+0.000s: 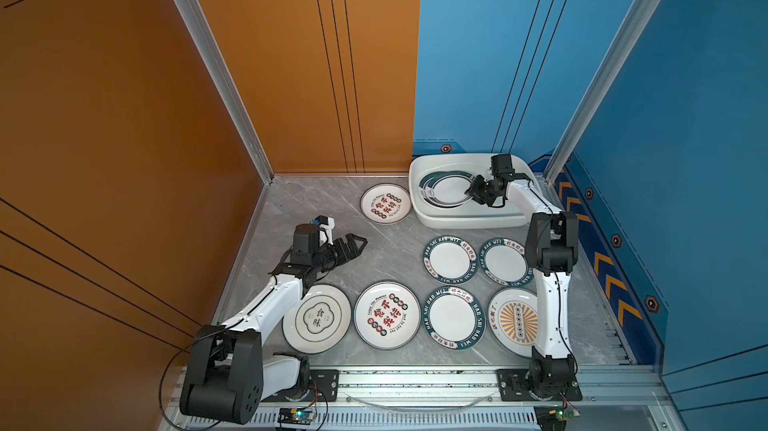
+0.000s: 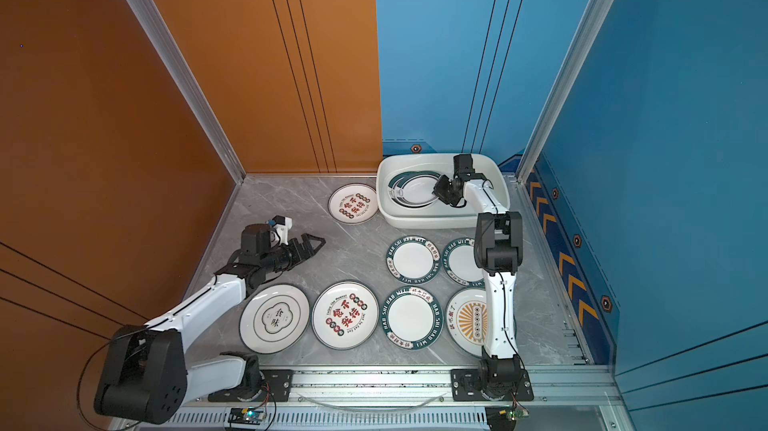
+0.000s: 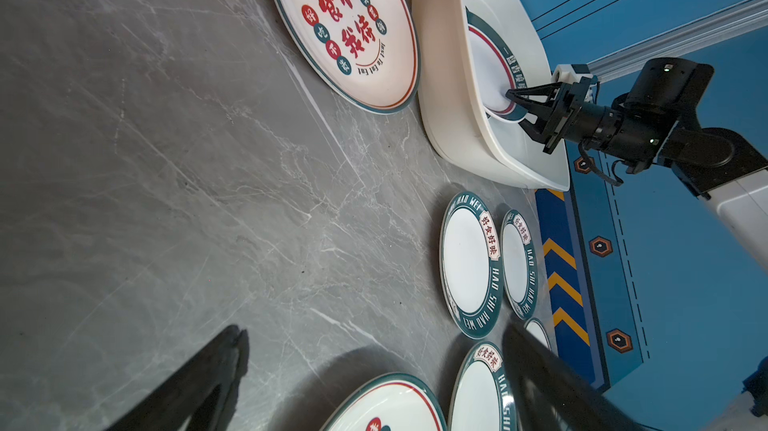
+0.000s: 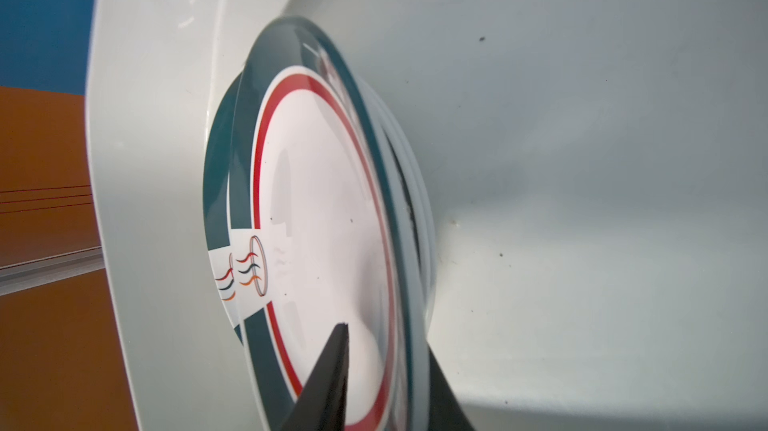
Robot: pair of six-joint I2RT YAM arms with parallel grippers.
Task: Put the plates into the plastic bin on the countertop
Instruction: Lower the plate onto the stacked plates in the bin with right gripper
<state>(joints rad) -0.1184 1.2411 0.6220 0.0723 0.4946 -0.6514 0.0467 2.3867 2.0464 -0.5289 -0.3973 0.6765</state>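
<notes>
The white plastic bin (image 1: 469, 221) (image 2: 436, 223) stands at the back right of the grey countertop (image 1: 374, 258). Inside it lie stacked teal-rimmed plates (image 1: 444, 190) (image 4: 316, 200). My right gripper (image 1: 471, 192) (image 4: 386, 337) reaches into the bin, its jaws parted on either side of the top plate's blurred rim. My left gripper (image 1: 359, 246) (image 3: 374, 333) hovers wide open over bare countertop, holding nothing. Several plates lie flat outside the bin: a lettered one (image 1: 385, 203) beside it, two teal-rimmed ones (image 1: 449, 260) (image 1: 503, 261), and a front row (image 1: 316, 318) (image 1: 386, 314) (image 1: 454, 316) with a sunburst plate (image 1: 513, 321).
Orange wall panels (image 1: 124, 158) close the left and the back's left half, blue panels (image 1: 685, 158) the right and the back's right half. An aluminium rail (image 1: 415, 383) with both arm bases runs along the front edge. The right arm's upright link (image 1: 550, 250) stands over the right-hand plates.
</notes>
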